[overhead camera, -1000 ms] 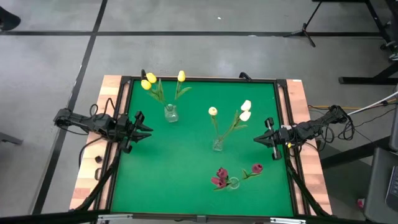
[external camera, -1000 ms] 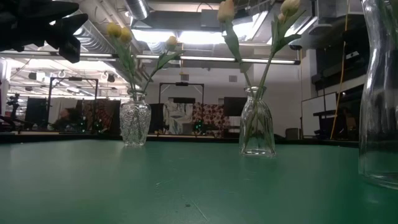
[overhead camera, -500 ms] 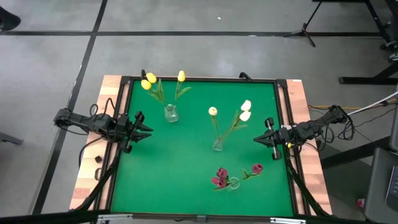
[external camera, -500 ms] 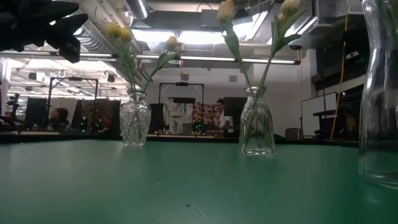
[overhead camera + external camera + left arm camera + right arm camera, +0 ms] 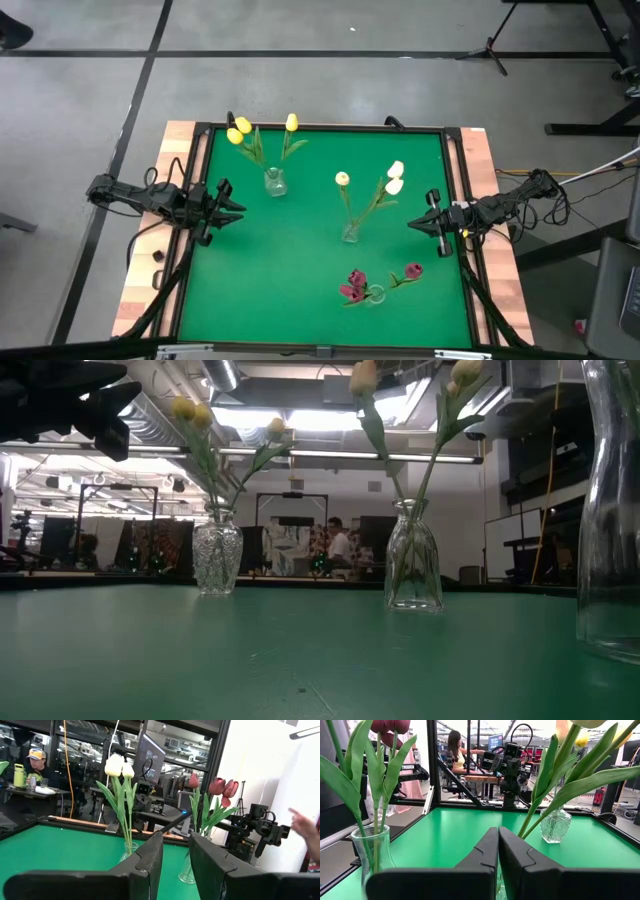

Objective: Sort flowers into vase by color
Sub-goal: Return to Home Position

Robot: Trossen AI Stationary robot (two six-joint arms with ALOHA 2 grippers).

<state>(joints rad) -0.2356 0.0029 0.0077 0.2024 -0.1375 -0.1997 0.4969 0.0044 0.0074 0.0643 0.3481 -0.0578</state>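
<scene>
Three glass vases stand on the green table. The far-left vase [image 5: 274, 182] holds the yellow tulips [image 5: 240, 130]. The middle vase [image 5: 350, 232] holds the cream-white tulips [image 5: 394, 177]. The near vase [image 5: 375, 294] holds the dark red tulips [image 5: 354, 286], one head [image 5: 413, 270] leaning out toward the right. My left gripper [image 5: 235, 207] hovers open at the table's left edge, pointing right [image 5: 176, 837]. My right gripper [image 5: 415, 224] hovers shut at the right edge, pointing left [image 5: 498, 829]. Neither is near a flower.
A raised dark frame [image 5: 320, 127] rims the green mat, with wooden strips [image 5: 490, 180] outside it. The mat between the vases and the left edge is bare. In the low view the near vase [image 5: 610, 510] stands close at the right. A person [image 5: 338, 545] sits in the room beyond.
Both arms and all the flowers have stayed still. In the low view a person has come into sight in the room behind the table, between the two far vases.
</scene>
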